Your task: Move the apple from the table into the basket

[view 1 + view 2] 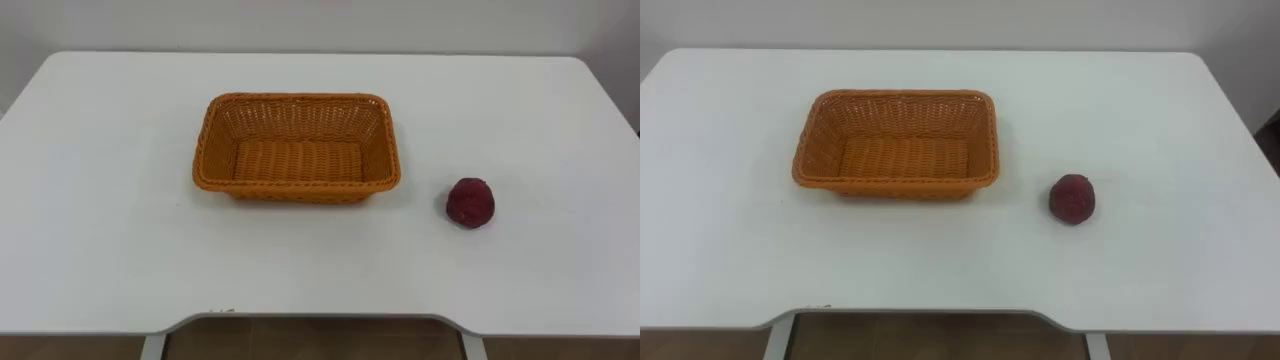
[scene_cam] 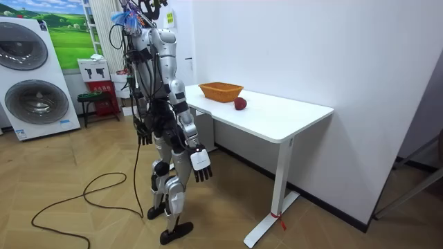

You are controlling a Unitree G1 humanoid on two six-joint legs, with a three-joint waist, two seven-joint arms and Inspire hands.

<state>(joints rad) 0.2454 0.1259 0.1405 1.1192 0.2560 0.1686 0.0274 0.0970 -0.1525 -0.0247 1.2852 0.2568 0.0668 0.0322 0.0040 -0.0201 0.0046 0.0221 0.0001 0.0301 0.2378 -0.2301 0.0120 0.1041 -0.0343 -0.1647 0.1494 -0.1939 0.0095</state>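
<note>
While L hand (image 2: 143, 131) & R hand (image 2: 201, 169) hang loose-fingered, 1 apple (image 1: 470, 203) lies nr 1 basket (image 1: 296, 187).

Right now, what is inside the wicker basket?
Nothing lies in the basket: its woven floor shows bare. The apple sits outside it, on the table to its right. The near wall hides its own inner face.

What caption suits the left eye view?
Dark red apple lies on white table, right of an empty orange wicker basket.
</note>
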